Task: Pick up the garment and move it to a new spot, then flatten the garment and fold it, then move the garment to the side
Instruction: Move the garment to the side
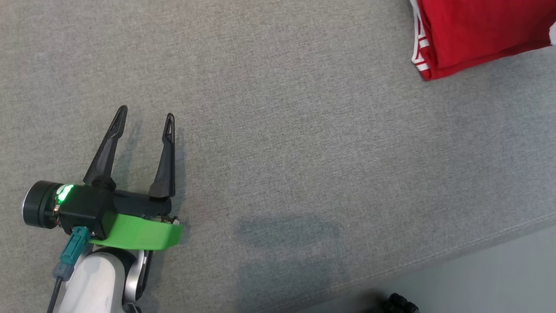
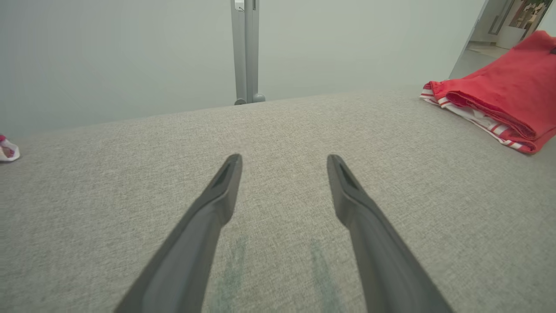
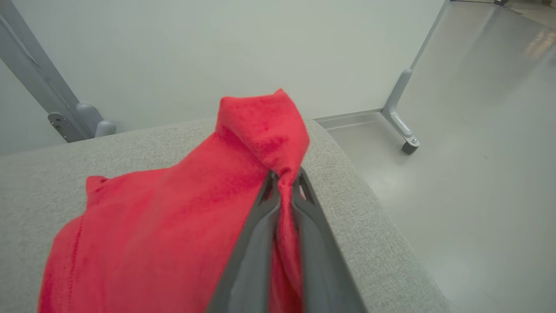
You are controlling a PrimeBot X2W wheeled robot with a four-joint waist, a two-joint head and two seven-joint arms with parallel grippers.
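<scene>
Red garment (image 1: 478,30) looks folded, near grey cushion (image 1: 278,130) edge. Right gripper (image 3: 285,174) pinches its corner; left gripper (image 1: 146,112) spread wide, empty. Likely left: set-down, release.

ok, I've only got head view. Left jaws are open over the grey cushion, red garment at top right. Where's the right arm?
Observer: Right wrist view has it. The right gripper is at the red garment, jaws shut on a pinched fold.
Operator: Lifted clear or lying down?
Observer: Only the pinched corner stands up. The rest spreads down over the grey cushion.
Operator: Anything else around?
Observer: Left wrist view shows a small white-and-pink thing at the cushion's far left edge. It's too small to identify.
</scene>
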